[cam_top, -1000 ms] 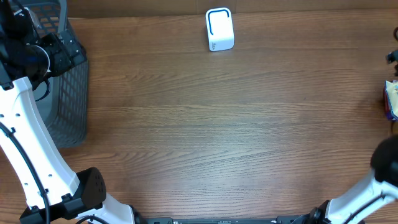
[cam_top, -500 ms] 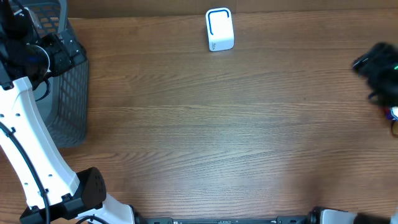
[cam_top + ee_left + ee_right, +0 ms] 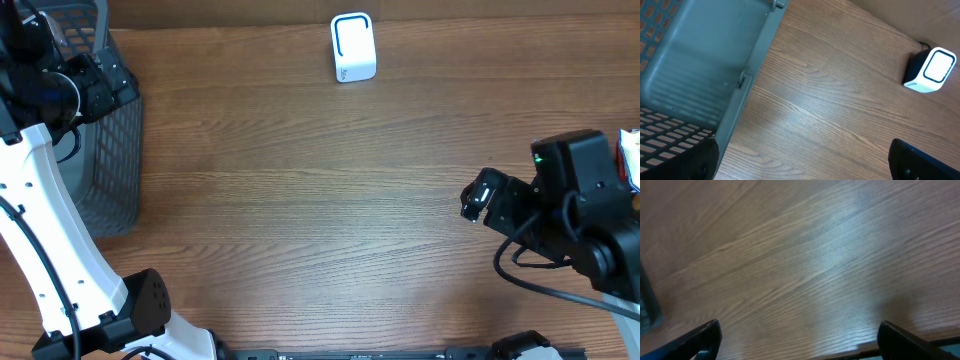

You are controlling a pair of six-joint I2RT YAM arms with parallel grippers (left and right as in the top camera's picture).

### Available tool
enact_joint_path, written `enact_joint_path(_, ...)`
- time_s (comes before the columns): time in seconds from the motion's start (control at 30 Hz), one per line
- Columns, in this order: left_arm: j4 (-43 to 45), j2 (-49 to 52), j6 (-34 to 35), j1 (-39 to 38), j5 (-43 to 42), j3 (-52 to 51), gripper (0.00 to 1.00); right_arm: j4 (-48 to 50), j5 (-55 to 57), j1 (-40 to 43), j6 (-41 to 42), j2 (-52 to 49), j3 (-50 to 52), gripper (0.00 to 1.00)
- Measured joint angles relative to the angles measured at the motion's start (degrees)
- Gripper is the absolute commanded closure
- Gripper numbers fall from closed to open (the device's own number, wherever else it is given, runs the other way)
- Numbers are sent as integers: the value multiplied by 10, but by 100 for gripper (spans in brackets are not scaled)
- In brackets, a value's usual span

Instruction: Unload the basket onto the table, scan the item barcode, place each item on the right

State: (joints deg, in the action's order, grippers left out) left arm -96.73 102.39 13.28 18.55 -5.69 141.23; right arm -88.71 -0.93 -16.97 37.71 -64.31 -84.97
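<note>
While both hover empty, the left claw [image 3: 805,161] and right claw [image 3: 799,341] gape wide.

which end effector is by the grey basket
The left end effector, up at the basket; the right end effector hangs over the table at the opposite side.

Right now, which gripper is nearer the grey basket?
Left. The left gripper sits above the basket's right rim at the table's left edge; the right gripper is far off over the table's right side.
</note>
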Motion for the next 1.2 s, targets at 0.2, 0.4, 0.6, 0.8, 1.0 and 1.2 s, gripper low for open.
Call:
enact_joint_path(0.2, 0, 0, 0, 0, 0, 0, 0, 2, -3, 0, 3, -23, 2, 0)
enact_joint_path(0.4, 0, 0, 0, 0, 0, 0, 0, 1, -3, 0, 1, -43, 2, 0)
enact_joint_path(0.6, 0, 0, 0, 0, 0, 0, 0, 1, -3, 0, -5, -47, 2, 0)
enact_joint_path(0.8, 0, 0, 0, 0, 0, 0, 0, 16, -1, 0, -18, -47, 3, 0)
enact_joint_path(1.0, 0, 0, 0, 0, 0, 0, 0, 141, 0, 0, -48, 6, 81, 0)
enact_joint_path(1.2, 0, 0, 0, 0, 2, 0, 0, 301, 1, 0, -73, 145, 237, 0)
